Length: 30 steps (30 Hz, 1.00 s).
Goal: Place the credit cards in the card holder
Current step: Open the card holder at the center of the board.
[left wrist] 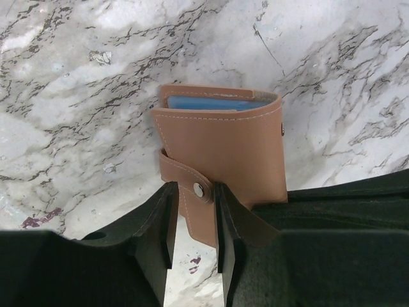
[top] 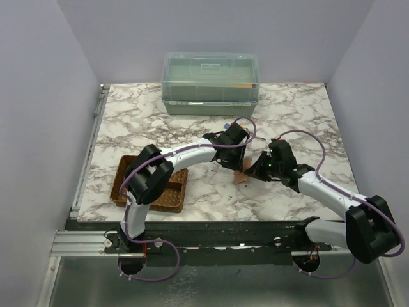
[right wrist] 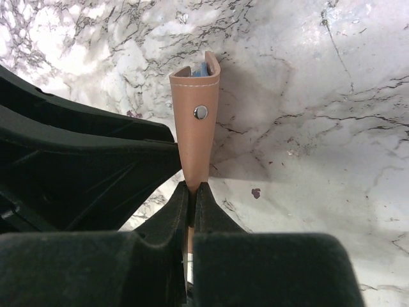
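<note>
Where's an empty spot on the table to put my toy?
Bare table left of the box, right of it, and between tray and right arm. Crowded in the middle: left end effector is closing on the wallet and right end effector grips it.

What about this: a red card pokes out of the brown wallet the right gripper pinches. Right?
Not red. The card poking out of the card holder is light blue, seen in the left wrist view. The right gripper does pinch it.
</note>
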### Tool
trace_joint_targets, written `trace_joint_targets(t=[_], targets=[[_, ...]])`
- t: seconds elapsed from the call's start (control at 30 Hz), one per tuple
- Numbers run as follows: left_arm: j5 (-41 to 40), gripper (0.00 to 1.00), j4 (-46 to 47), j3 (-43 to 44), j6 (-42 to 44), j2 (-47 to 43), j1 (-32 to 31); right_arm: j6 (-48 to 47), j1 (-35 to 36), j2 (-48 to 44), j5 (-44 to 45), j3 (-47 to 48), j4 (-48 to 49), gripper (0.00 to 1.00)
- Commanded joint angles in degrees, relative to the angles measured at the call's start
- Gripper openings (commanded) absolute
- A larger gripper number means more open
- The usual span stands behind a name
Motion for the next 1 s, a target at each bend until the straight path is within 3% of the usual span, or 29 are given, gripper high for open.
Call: trace_joint_targets(t=[0.0, 0.4, 0.57, 0.7, 0.8, 0.97], targets=[[-5.5, 0.31, -4.9, 0.8, 2.6, 3.0, 0.6, 1.2, 0.2, -3.5, 1.4, 1.8, -0.6, 0.0], [-4.2, 0.09, -4.9, 1.3, 3.5, 2.1, 0.8, 0.6, 0.3, -4.3, 2.5, 0.5, -1.4, 0.0], [-3.6, 0.0, -4.2, 0.8, 3.5, 0.8, 1.3, -1.8, 0.2, 0.1, 4.2, 1.8, -4.0, 0.02], [-2.5, 0.0, -3.8, 0.6, 3.7, 0.0, 1.7, -4.3, 0.3, 3.1, 9.0, 4.1, -9.9, 0.36], [0.4, 0.0, -1.8, -0.5, 3.7, -2.8, 2.1, -5.7, 0.3, 4.9, 13.5, 7.1, -15.1, 0.44], [5.9, 0.0, 5.2, -5.1, 4.3, -9.9, 2.5, -7.0, 0.8, 2.2, 13.0, 7.4, -15.5, 0.53]])
